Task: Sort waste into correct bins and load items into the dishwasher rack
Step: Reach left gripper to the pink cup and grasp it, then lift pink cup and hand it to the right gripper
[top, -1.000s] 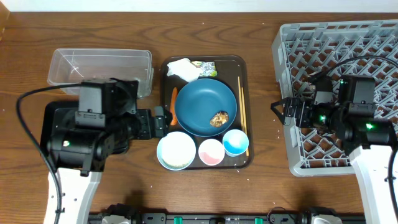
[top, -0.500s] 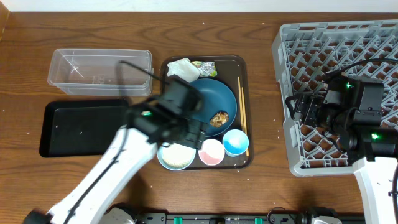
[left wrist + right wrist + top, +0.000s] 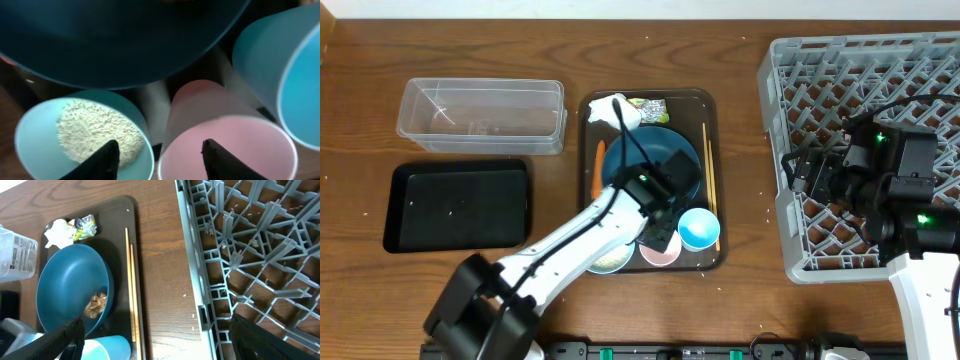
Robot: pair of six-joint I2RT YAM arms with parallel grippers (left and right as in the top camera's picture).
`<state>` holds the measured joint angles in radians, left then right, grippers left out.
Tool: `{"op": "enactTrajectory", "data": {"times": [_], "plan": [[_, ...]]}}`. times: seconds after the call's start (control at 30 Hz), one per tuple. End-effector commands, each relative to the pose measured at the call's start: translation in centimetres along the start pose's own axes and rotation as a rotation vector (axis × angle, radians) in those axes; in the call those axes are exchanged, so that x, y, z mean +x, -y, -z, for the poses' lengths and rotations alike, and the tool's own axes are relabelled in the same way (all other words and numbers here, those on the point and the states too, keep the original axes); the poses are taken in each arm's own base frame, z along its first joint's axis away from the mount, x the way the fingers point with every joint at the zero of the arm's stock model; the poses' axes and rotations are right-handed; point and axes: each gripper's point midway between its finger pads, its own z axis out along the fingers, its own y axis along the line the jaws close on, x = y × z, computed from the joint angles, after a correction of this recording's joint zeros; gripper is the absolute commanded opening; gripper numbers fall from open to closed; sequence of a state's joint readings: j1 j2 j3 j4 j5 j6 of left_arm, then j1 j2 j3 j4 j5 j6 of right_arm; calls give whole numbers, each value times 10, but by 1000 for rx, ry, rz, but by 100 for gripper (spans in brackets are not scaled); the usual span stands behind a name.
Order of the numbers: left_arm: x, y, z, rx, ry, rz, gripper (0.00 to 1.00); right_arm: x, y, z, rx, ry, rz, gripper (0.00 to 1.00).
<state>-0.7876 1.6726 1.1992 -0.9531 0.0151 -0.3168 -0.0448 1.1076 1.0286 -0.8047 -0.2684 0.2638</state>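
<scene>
**Reaching for a First Cup, With Nothing Yet Sorted**

Poised over the pink cup (image 3: 225, 130) at the front edge of the brown serving tray (image 3: 718, 110), with the left gripper (image 3: 161, 157) parted rather than clamped. Puts one finger above the rim of the white bowl (image 3: 35, 120) and the other above the cup's mouth, grasping nothing as far as can be seen. Places the light-blue cup (image 3: 280, 65) to the pink cup's right on the tray and the bowl to its left, with loose white rice grains (image 3: 95, 132) in the bowl's bottom.

Farther back on the tray, shows the dark-blue plate (image 3: 630, 155) carrying the brown food lump (image 3: 95, 305). Sets the wooden chopsticks (image 3: 708, 180) along the tray's right side and the small carrot (image 3: 597, 170) along its left. Keeps the crumpled napkin (image 3: 610, 110) and the printed wrapper (image 3: 648, 106) at the tray's back edge.

Left of the tray, shows the clear tub (image 3: 480, 130) and the black tray (image 3: 460, 205), with no waste to be made out in either. Right of the tray, shows the dishwasher rack (image 3: 860, 70) with no dish in the part in view. Has the right gripper (image 3: 157, 330) hanging above the rack's tray-side edge, spread wide and empty.

Reads as the very start of the job. Leaves, on this showing, five kinds of waste to bin and five items to rack.
</scene>
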Motion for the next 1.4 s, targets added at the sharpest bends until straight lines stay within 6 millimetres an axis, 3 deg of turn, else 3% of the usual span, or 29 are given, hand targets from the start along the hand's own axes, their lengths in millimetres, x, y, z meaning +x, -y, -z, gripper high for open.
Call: {"op": "enactTrajectory", "data": {"times": [0.0, 0.23, 0.37, 0.5, 0.67, 0.87, 1.03, 1.13, 1.27, 1.37], "plan": [[2, -4, -7, -31, -15, -1, 51, -7, -3, 6, 3, 25, -4, 86], [0, -3, -21, -27, -7, -7, 42, -7, -2, 6, 3, 24, -4, 88], [2, -1, -22, -15, -18, -7, 29, -6, -2, 6, 4, 22, -1, 89], [6, -2, -22, -17, -31, -8, 6, -6, -2, 6, 4, 22, -1, 90], [12, -5, -11, -21, -41, -6, 6, -6, -2, 6, 4, 22, -1, 91], [10, -11, 35, 16, 55, 11, 6, -6, -2, 6, 4, 23, -1, 92], [6, -31, 89, 76, 212, 88, 6, -8, -3, 6, 1, 29, 0, 99], [-1, -39, 125, 211, 340, 154, 6, -8, -5, 6, -9, 27, 0, 99], [-12, -31, 180, 496, 519, 130, 6, -5, -28, 8, -142, 6, 27, 99], [-16, -23, 213, 688, 605, 73, 6, -2, -72, 20, -406, 1, 165, 93]]}}
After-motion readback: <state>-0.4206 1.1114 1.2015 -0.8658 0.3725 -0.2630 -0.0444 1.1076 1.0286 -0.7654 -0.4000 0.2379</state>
